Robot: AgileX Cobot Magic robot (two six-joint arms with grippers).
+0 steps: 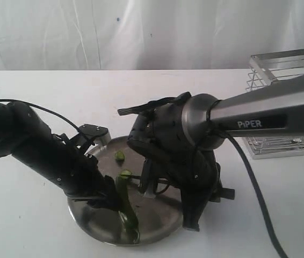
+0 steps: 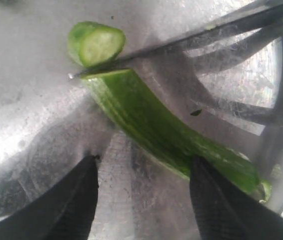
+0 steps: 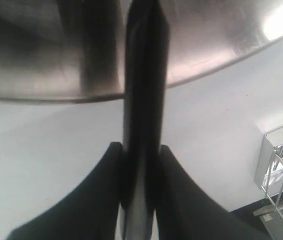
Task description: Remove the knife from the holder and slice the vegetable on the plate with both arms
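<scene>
We found the vegetable (image 2: 156,130) lying flat on the plate (image 1: 163,220), its long axis running slantwise ahead of the left gripper's (image 2: 144,200) two open fingers (image 2: 76,200), of which only the right one came up to it. We judged that pincer spread and not pinching, though the far finger sat very close to the stalk end and we could not rule out contact there. The fresh pale cut face pointed away from the left pincer, toward the knife (image 2: 191,37).

A severed slice (image 2: 95,42) sat just beyond that face, on the other side of the blade. The blade lay across the vegetable's axis, roughly at right angles to it, its tip reaching just past the cut end. In the exterior view a second small green piece (image 1: 119,156) rested farther along the plate, apart from the rest.

The right gripper (image 3: 140,165) was clamped on the knife's dark handle, its fingers pressing both flanks. From that pincer, the plate rim lay directly ahead along the handle, and the holder (image 1: 286,80) stood off to one side, well apart on the table (image 1: 44,107).

In our judgement the next cut turned on this: the remaining stalk extended from the blade back toward the left pincer, so the right arm would need to step the knife that way while the left arm, the nearer of the two, steadied the stalk.
</scene>
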